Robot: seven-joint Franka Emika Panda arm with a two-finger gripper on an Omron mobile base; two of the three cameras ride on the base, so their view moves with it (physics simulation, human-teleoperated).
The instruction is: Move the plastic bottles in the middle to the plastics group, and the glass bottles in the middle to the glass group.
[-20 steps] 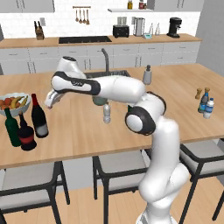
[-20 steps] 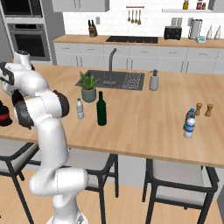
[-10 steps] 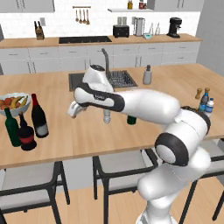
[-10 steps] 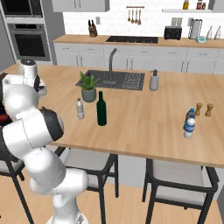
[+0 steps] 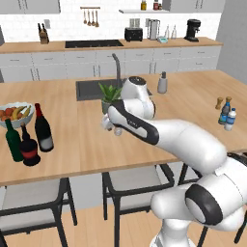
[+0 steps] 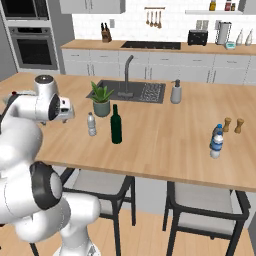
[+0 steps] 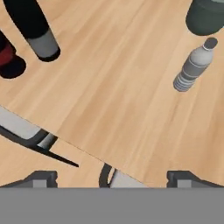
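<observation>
The small clear plastic bottle (image 6: 91, 124) stands in the middle of the counter, left of the taller dark green bottle (image 6: 116, 125). In the hand view the plastic bottle (image 7: 192, 65) lies at the upper right. My gripper (image 5: 109, 124) hovers over the counter's front part, open and empty, its fingertips (image 7: 41, 177) far apart. The tall wine bottle (image 5: 42, 128) stands at the left beside the slim green bottle (image 5: 13, 140) and the squat red-labelled bottle (image 5: 29, 149). Two blue-labelled small bottles (image 5: 226, 115) stand at the far right.
A fruit bowl (image 5: 14, 113) sits behind the glass group. A potted plant (image 6: 101, 100), the sink with its tap (image 6: 127, 75) and a soap dispenser (image 6: 176, 92) line the back. Two pepper mills (image 6: 233, 124) stand by the plastics. Stools sit under the front edge.
My arm has swung from the glass group at the left toward the middle of the counter. The gripper stays open. The wine bottle stays standing by the fruit bowl.
</observation>
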